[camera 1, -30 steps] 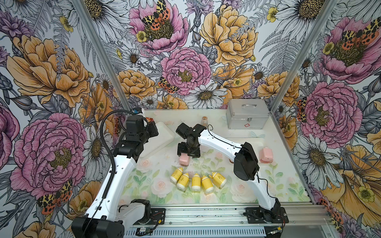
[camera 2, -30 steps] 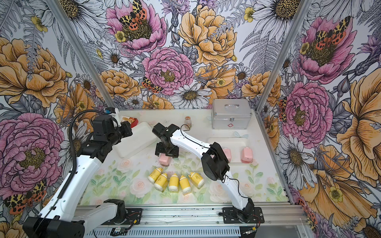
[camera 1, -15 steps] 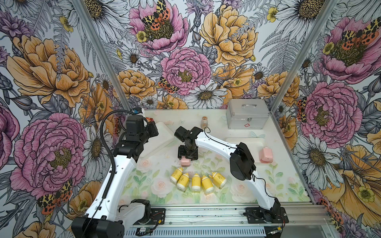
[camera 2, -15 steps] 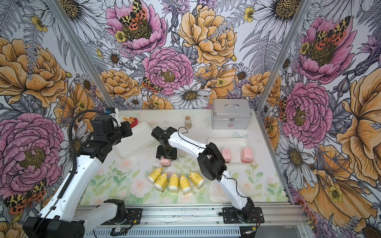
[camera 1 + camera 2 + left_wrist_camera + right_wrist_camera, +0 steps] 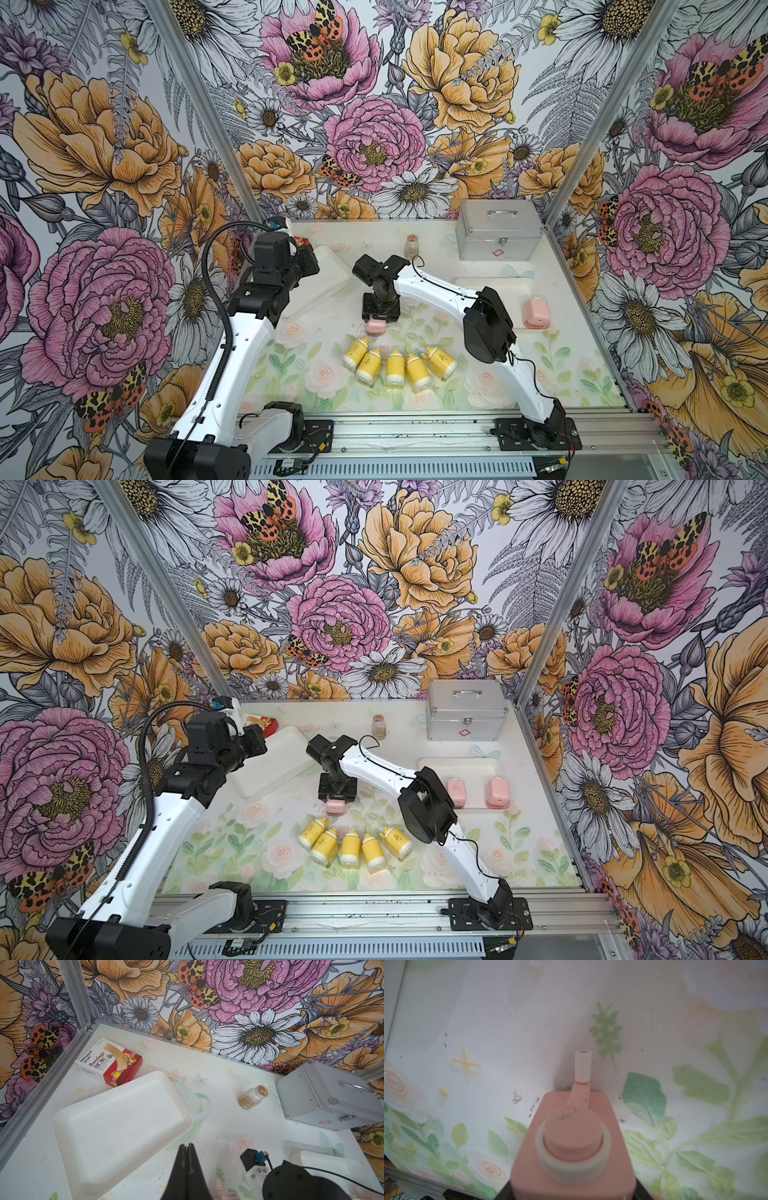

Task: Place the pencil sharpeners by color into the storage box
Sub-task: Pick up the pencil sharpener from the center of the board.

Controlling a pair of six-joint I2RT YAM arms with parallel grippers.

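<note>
A pink pencil sharpener [image 5: 376,327] [image 5: 336,806] lies mid-table. My right gripper [image 5: 380,318] [image 5: 573,1192] points straight down on it, and in the right wrist view its dark fingers press both sides of the pink block [image 5: 572,1147]. Its crank with a white knob [image 5: 583,1066] sticks out ahead. Two more pink sharpeners [image 5: 456,792] [image 5: 497,791] sit in the white storage box [image 5: 461,764] at the right. Several yellow sharpeners [image 5: 395,365] [image 5: 353,845] lie in a row near the front. My left gripper [image 5: 188,1146] [image 5: 312,264] hovers shut and empty over a second white tray [image 5: 116,1122].
A silver latched case [image 5: 498,235] stands at the back right. A small clear jar [image 5: 411,246] stands near the back wall, and a red and white bandage box [image 5: 110,1061] lies in the back left corner. Aluminium posts and patterned walls close in three sides.
My right gripper has sunk onto the pink sharpener and its jaws have closed in on it. The left arm has not moved.
</note>
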